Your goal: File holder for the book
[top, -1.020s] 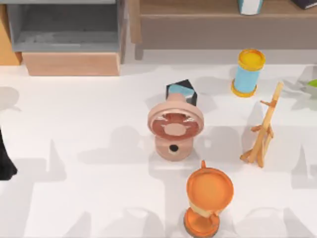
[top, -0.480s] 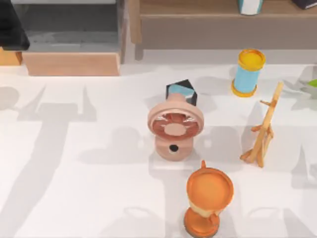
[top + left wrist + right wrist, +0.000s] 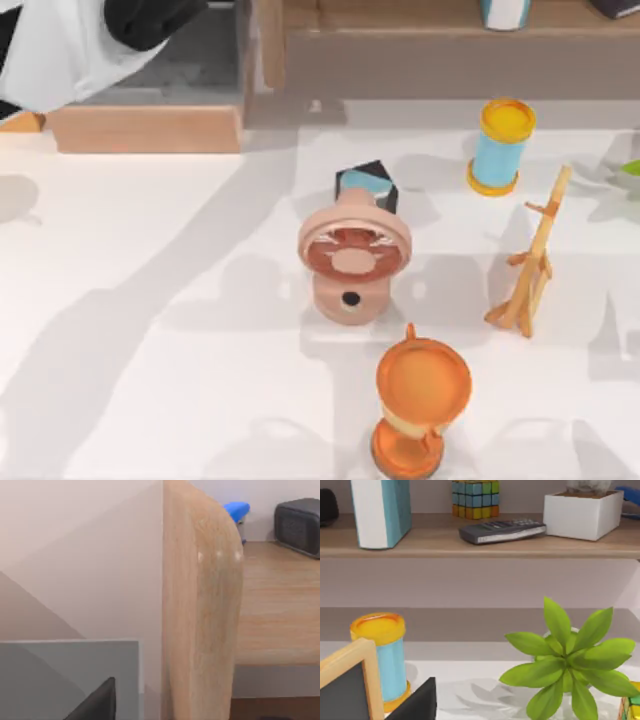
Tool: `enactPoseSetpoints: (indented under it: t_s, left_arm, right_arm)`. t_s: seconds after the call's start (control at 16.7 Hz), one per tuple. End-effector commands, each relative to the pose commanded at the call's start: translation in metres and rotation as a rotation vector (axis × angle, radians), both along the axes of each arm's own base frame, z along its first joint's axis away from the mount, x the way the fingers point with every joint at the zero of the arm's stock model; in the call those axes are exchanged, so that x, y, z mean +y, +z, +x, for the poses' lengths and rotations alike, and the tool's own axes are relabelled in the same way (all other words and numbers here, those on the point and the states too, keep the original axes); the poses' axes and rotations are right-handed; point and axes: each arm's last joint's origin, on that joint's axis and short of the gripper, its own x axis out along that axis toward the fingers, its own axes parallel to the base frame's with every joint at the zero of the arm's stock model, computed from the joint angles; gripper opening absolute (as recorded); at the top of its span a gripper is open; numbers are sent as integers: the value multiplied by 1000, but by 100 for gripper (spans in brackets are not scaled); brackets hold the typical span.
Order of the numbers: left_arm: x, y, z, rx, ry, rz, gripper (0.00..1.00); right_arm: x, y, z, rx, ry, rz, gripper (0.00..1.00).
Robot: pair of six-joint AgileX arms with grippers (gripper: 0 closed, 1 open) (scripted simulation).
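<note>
1. The book (image 3: 380, 512) stands upright on the shelf (image 3: 440, 55), toward the top view's right. It is well apart from the file holder (image 3: 145, 128) at the far left, so the task is not yet begun.
2. The left arm (image 3: 70, 40) hangs over the holder and covers most of its opening. The left claw (image 3: 97, 705) sits just beside the shelf's end board (image 3: 200, 605). I cannot tell whether it is released or clenched, and no book shows in it.
3. Risk: a sideways sweep from here toward the book would likely knock that end board, which is very close.
4. Risk: if the right arm brings the book over while the left arm is above the holder, the 2 arms could clash at the opening.
5. The right claw (image 3: 415, 705) is low near the can (image 3: 382, 655) and the plant (image 3: 565, 655), facing the shelf. I cannot tell its state either. Rising carelessly, it could clip the can or the shelf edge.
6. Risk: the book is thin and upright. An off-centre pinch may tip it flat or push it into the colour cube (image 3: 472, 499) nearby.
7. Risk: a low carry across the tabletop (image 3: 150, 300) could strike the fan (image 3: 352, 255).
</note>
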Motion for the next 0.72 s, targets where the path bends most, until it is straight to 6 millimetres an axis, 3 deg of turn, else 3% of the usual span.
enactPoseSetpoints:
  t_s: [0.18,0.36,0.54,0.72]
  left_arm:
    - [-83,-32,41,12,3,10,100]
    - [-154,-79,63,14,13,13,100]
    - [-204,-126,71,7,29,8,100]
    - [-230,-161,74,-1,47,1,100]
  right_arm:
    - [0,0,0,0,0,0,100]
    - [0,0,0,0,0,0,100]
    - [0,0,0,0,0,0,100]
    - [0,0,0,0,0,0,100]
